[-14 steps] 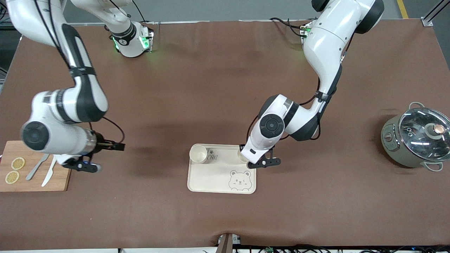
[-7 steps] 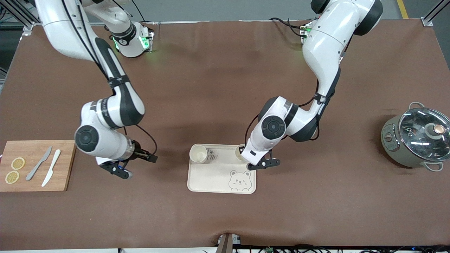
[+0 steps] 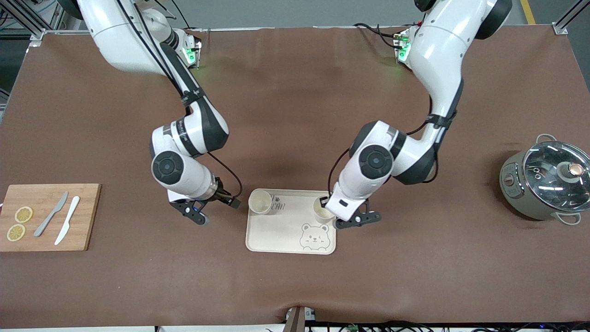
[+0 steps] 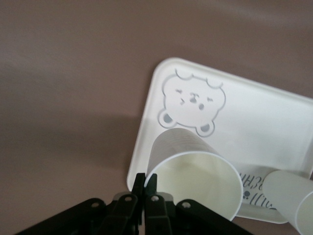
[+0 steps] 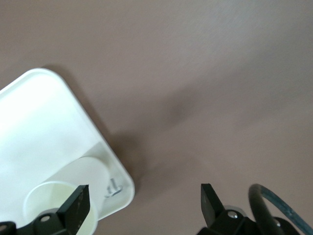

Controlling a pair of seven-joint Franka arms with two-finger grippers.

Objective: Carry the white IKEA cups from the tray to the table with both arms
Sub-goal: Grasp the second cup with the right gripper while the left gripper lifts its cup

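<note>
Cutting board (image 3: 46,216) with knives (image 3: 60,220), lemon slices (image 3: 19,223); pot (image 3: 544,183).

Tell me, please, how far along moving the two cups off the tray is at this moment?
Nothing is finished: neither cup is on the table. In hand: the left gripper is shut on the rim of one cup, lifted and tilted over the tray. The right gripper, open, hangs beside the tray's corner by the other cup. Left: setting down both cups.

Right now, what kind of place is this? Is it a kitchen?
Probably a robot lab set up like a kitchen. Two robot arms are bolted to a big brown table, and kitchen things sit on it: a pot, a cutting board with knives, and a tray with cups.
</note>
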